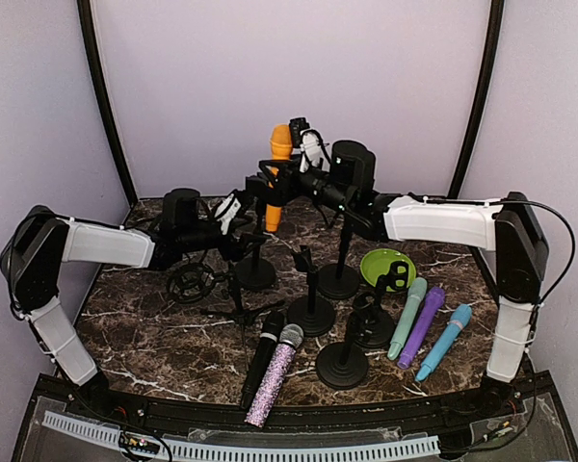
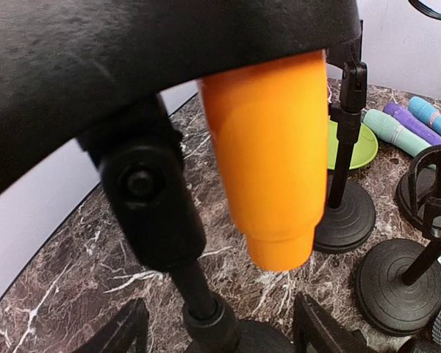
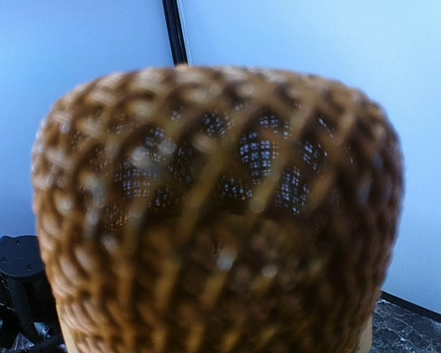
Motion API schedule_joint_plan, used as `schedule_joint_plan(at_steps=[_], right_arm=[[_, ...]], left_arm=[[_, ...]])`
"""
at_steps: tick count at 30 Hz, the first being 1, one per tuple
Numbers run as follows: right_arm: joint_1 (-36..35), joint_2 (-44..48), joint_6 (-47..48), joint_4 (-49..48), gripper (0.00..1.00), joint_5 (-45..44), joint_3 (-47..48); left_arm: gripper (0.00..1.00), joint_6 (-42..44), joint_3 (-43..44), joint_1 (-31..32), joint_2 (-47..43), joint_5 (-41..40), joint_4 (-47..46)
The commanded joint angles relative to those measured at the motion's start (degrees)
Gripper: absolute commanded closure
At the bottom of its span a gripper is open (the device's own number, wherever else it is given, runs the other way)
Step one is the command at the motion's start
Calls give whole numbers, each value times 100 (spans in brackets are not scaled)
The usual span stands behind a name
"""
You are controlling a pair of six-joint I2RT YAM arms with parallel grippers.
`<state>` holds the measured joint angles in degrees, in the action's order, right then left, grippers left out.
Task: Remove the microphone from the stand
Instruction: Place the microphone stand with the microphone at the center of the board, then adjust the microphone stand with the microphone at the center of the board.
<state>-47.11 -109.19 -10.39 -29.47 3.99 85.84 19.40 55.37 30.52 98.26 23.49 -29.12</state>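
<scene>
The orange microphone [image 1: 278,178] stands upright at the back middle, and its mesh head [image 3: 220,213] fills the right wrist view. My right gripper [image 1: 291,179] is shut on its body; its fingers are hidden in its own view. In the left wrist view the orange handle [image 2: 272,162] comes down out of the black clip [image 2: 162,66] of the stand [image 2: 198,290]. My left gripper [image 2: 220,312] is open, with a finger on each side of the stand's pole well above the base [image 1: 255,273], touching nothing.
Several empty black stands [image 1: 339,281] crowd the table's middle. A green bowl [image 1: 375,262] sits at the right. Teal, purple and blue microphones [image 1: 422,325] lie at the front right. A black one and a glittery one [image 1: 273,373] lie at the front.
</scene>
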Motion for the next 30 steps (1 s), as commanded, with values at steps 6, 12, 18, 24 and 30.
schedule_joint_plan(at_steps=[6, 12, 18, 24, 30], right_arm=[[52, -21, -23, -579, 92, 551, 101], [49, -126, 39, -470, 91, 944, 108], [58, -238, 200, -167, 91, 1301, 204], [83, -351, 279, 227, 90, 1947, 353], [233, -447, 143, 293, 90, 2638, 372]], left_arm=[[27, 148, -305, -230, -940, -64, 497], [26, 246, -411, -231, -1727, -13, 1044], [23, 308, -185, -231, -2117, 229, 1882], [21, 276, 494, -327, -1915, 737, 2821], [20, 404, 1046, -446, -1562, 1408, 3332]])
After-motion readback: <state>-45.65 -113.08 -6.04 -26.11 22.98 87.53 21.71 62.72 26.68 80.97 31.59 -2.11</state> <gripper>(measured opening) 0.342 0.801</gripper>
